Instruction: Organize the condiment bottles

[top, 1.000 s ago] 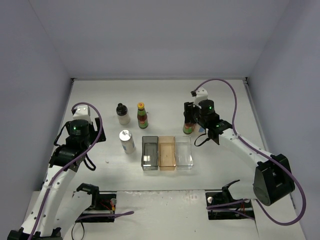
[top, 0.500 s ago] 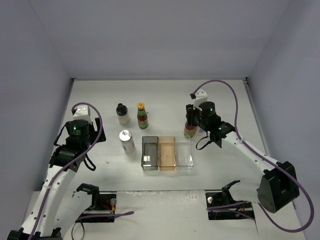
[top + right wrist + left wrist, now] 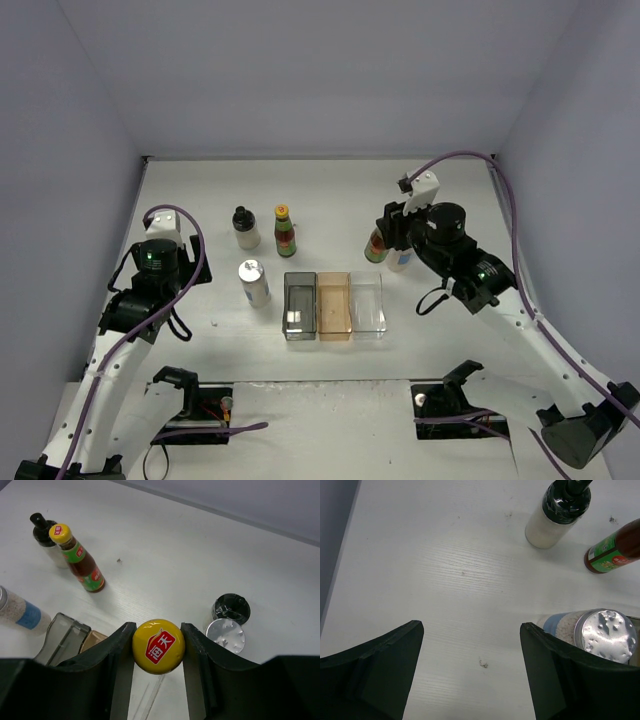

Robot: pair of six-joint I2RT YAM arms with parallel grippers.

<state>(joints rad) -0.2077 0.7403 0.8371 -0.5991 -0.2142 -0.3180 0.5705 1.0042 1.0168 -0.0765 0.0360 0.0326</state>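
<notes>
My right gripper (image 3: 158, 628) is shut on the yellow cap of a dark sauce bottle (image 3: 158, 646), which hangs upright at the back end of the clear bin (image 3: 367, 304). From above, this bottle (image 3: 376, 246) is partly hidden under the right gripper (image 3: 386, 232). Just right of it stand a black-capped bottle (image 3: 231, 608) and a silver-capped bottle (image 3: 226, 635). At the back left stand another black-capped bottle (image 3: 245, 228), a second dark sauce bottle (image 3: 286, 231) and a silver-capped bottle (image 3: 253, 282). My left gripper (image 3: 470, 630) is open over bare table, left of that silver-capped bottle (image 3: 600, 635).
Three small bins sit side by side mid-table: grey (image 3: 299, 306), amber (image 3: 334, 306) and clear. Grey walls close in the table at the back and on both sides.
The right gripper closed on the dark bottle's cap, and the right arm rose and swung right with the bottle in it. The left arm has not moved.
</notes>
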